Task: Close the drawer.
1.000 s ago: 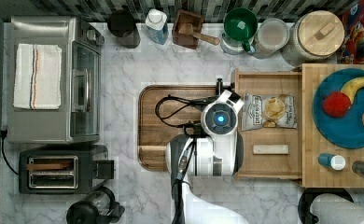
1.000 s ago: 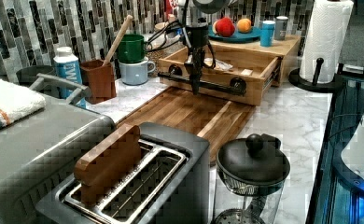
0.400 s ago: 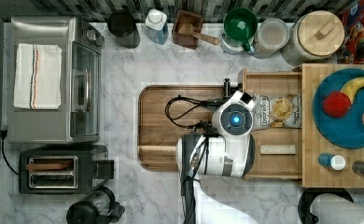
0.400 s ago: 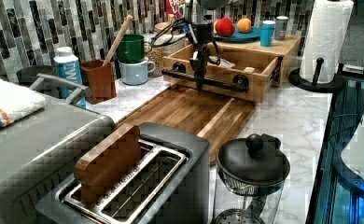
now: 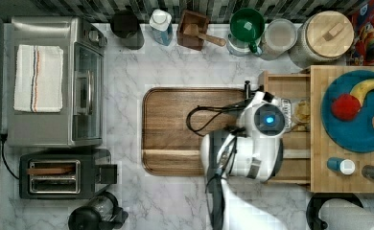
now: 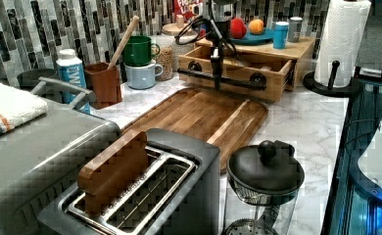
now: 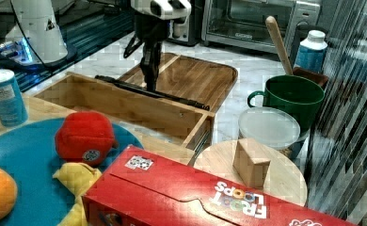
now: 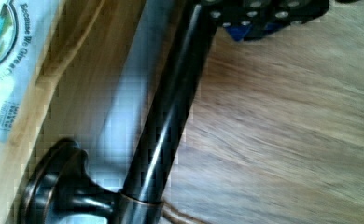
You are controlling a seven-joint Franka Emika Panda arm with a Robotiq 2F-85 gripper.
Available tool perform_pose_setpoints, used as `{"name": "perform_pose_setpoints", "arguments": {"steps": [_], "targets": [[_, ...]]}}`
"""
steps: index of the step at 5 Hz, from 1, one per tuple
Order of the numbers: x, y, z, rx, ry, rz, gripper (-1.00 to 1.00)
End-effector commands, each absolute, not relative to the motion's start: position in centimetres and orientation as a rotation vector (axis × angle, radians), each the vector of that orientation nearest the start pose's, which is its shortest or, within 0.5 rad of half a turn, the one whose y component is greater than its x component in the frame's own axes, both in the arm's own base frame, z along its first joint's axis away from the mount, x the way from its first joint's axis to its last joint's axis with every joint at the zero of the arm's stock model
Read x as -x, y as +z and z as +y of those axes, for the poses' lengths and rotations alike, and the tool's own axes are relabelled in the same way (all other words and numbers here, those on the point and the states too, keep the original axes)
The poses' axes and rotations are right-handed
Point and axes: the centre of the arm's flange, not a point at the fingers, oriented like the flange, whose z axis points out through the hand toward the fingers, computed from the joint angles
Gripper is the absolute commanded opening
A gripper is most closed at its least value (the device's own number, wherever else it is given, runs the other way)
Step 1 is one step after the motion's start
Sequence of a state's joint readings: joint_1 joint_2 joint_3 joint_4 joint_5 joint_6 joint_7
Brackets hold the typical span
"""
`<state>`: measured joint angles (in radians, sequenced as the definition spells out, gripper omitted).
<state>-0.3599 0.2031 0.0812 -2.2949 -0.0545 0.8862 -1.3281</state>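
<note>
The shallow light-wood drawer point(image 6: 238, 66) is seen partly pulled out under the thick wooden slab, toward the brown cutting board point(image 5: 190, 129). The hand point(image 6: 216, 81) is placed at its dark bar handle point(image 8: 171, 116) (fingers closed). A straight, level push is advised.

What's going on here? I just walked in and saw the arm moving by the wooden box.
The arm's gripper is down at the dark bar handle on the front of the drawer, above the cutting board. The drawer is part-way out from under the top slab, less than a second ago, with a packet inside.
</note>
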Motion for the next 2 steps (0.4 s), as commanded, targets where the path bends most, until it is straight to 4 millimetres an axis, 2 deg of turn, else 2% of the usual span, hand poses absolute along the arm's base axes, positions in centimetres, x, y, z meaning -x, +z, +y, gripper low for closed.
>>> {"name": "perform_pose_setpoints", "arguments": {"steps": [1,2], "targets": [[-51.0,29.5,-32.3,3.18,-0.084,-0.277,-1.0],[-50.8,29.6,-35.2,3.21,-0.08,-0.298,-1.0]]}}
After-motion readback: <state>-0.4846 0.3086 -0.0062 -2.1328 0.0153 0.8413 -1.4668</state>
